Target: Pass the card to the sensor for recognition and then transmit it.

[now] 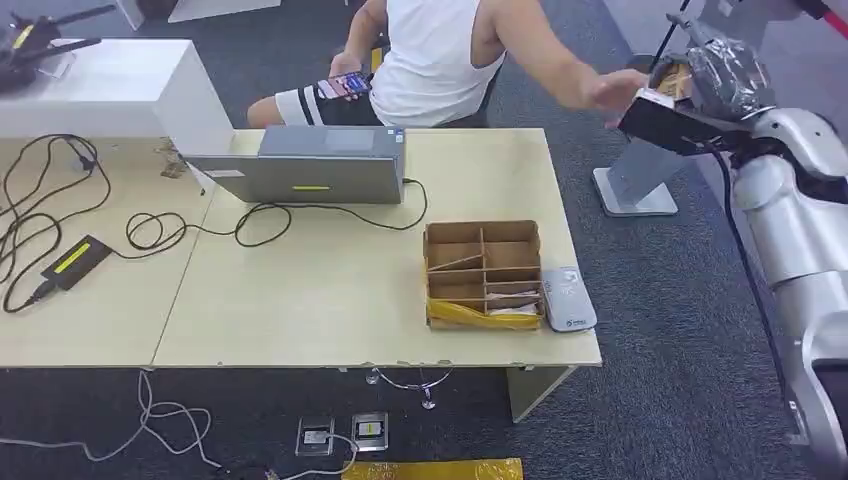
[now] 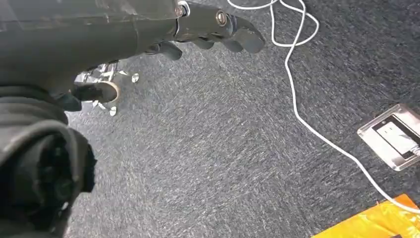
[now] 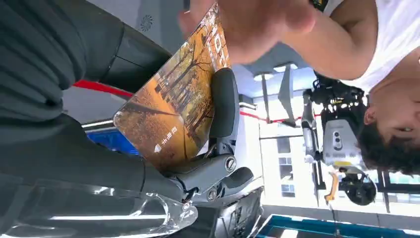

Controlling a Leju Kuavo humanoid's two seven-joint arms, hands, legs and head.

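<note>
Right hand (image 3: pixel 198 163) — card (image 3: pixel 173 109) in grip

An open grey laptop (image 1: pixel 310 165) sits on the desk (image 1: pixel 300 300) beside a divided cardboard box (image 1: pixel 484 272) (black cables (image 1: pixel 60 200) sprawl across the far left); floor sockets (image 1: pixel 342 433) below.

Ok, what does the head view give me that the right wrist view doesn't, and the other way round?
Head view alone: the table, the laptop, the divided cardboard box, the grey sensor beside it, and the person's phone.

Right wrist view alone: the card's autumn-tree print, with a dark finger pressed across it.

Both: the right hand holding the card up, and the person's hand reaching for the card's far end.
</note>
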